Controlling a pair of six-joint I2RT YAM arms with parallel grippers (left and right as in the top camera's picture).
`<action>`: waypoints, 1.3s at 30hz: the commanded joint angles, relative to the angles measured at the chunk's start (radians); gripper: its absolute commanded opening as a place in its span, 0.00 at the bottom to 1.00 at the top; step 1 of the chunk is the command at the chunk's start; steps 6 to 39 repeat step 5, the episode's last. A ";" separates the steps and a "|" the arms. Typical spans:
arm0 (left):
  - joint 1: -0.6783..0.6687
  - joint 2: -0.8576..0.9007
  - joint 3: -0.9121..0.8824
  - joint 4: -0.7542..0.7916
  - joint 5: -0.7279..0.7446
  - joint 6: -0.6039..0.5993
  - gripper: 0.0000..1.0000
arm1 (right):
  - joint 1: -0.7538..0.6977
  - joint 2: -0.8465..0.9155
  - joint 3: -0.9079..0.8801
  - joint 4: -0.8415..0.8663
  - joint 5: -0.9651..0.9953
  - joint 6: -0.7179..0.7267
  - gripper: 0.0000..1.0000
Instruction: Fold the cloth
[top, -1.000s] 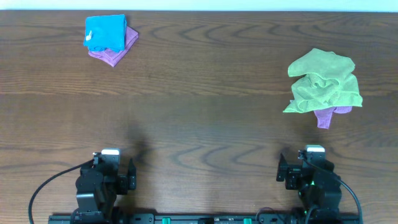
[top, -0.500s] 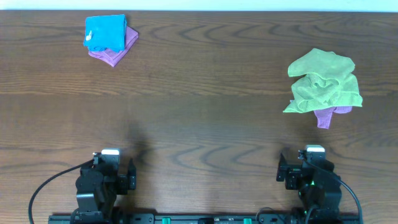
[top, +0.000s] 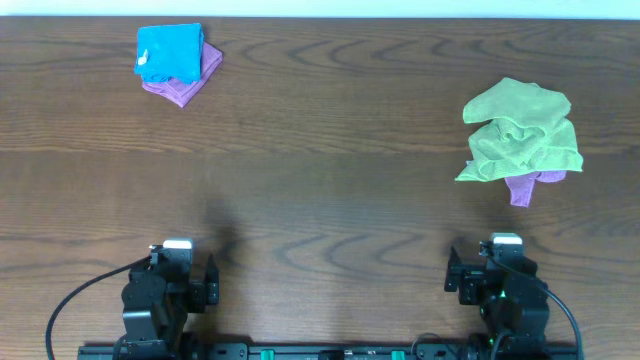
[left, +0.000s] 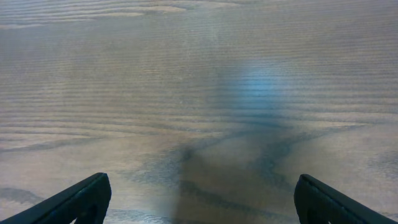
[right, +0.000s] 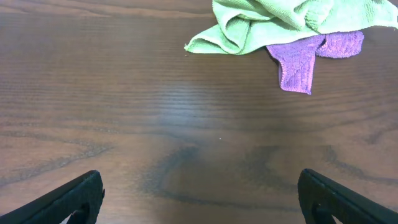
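Observation:
A crumpled green cloth (top: 522, 130) lies at the right of the wooden table on top of a purple cloth (top: 522, 186). Both show at the top of the right wrist view, the green cloth (right: 273, 18) over the purple cloth (right: 297, 62). My right gripper (right: 199, 199) is open and empty near the table's front edge, well short of the cloths. My left gripper (left: 199, 199) is open and empty over bare wood at the front left.
A folded blue cloth (top: 168, 52) sits on a folded purple cloth (top: 185, 85) at the far left. Both arm bases, the left (top: 165, 290) and the right (top: 500, 285), rest at the front edge.

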 joint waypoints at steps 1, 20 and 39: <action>-0.004 -0.007 -0.004 -0.006 -0.007 0.017 0.95 | -0.009 -0.014 -0.011 0.000 -0.007 -0.015 0.99; -0.004 -0.007 -0.004 -0.005 -0.007 0.017 0.95 | -0.009 -0.014 -0.011 0.000 -0.007 -0.015 0.99; -0.004 -0.007 -0.004 -0.005 -0.007 0.017 0.95 | -0.009 -0.014 -0.011 0.000 -0.007 -0.015 0.99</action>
